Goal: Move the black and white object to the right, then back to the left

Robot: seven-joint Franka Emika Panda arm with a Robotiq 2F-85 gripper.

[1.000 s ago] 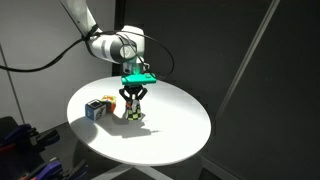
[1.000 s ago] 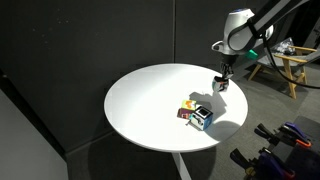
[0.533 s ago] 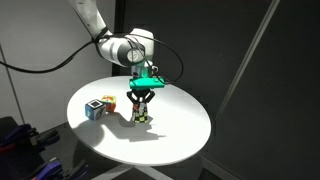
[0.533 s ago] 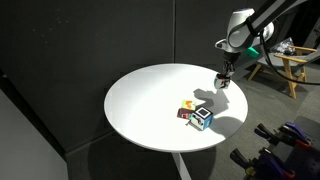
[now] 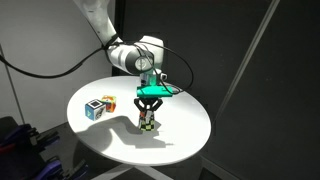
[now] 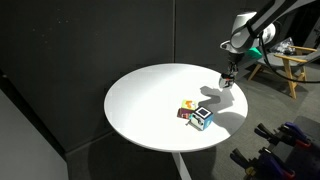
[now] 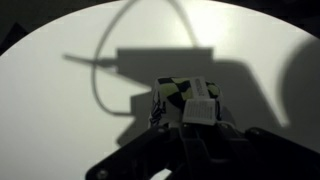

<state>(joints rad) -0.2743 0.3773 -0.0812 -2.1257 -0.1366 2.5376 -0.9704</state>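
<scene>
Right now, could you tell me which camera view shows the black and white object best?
The wrist view: the black and white object sits close up, its patches plain. In the second exterior view it is only a small speck at the tip of the gripper, its pattern hardly readable.

No text, label or number is legible anywhere.

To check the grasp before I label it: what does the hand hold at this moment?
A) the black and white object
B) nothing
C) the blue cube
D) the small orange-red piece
A: the hand is shut on the black and white object, while the blue cube and the orange-red piece lie apart from it on the table.
</scene>
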